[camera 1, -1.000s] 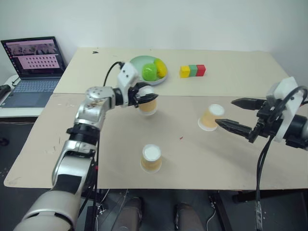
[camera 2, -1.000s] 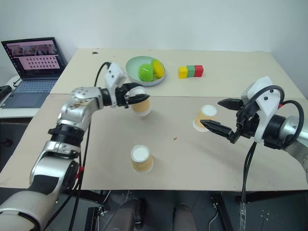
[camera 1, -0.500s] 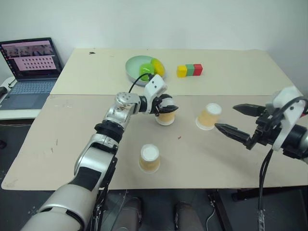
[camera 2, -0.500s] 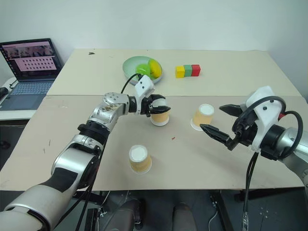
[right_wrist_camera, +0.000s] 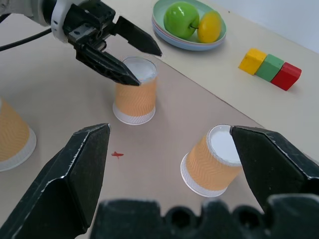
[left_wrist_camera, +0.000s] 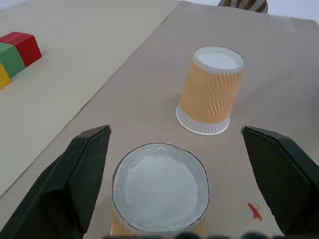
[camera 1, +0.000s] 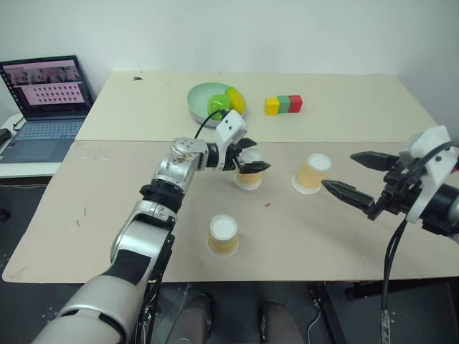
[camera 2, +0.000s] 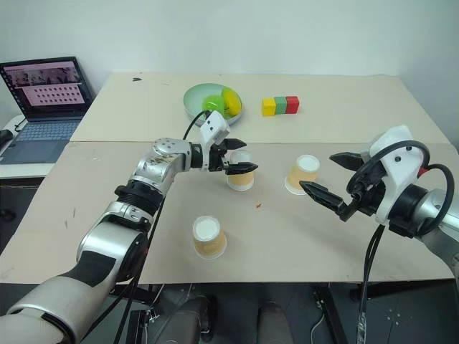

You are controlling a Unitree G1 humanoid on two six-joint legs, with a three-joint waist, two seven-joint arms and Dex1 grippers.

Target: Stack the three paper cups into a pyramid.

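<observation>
Three tan-orange paper cups stand upside down on the beige table [camera 1: 107, 215]. The middle cup [camera 1: 248, 175] sits between the spread fingers of my left gripper [camera 1: 261, 155], which is open and reaches in from the left. A second cup [camera 1: 313, 174] stands just to its right, and the third cup [camera 1: 223, 236] is near the front edge. My right gripper [camera 1: 337, 170] is open, hovering right of the second cup and pointing at it. The left wrist view looks down on the middle cup [left_wrist_camera: 159, 191] with the second cup [left_wrist_camera: 209, 92] beyond.
At the back, a pale green bowl [camera 1: 201, 98] holds a green apple and a yellow fruit. A yellow-green-red row of blocks [camera 1: 284, 105] lies to its right. A laptop [camera 1: 50, 100] sits at the far left. A small red mark [camera 1: 267, 205] is on the table.
My left gripper carried the middle cup to the right toward the second cup, and its fingers have now opened off it. The right gripper has stayed in place.
</observation>
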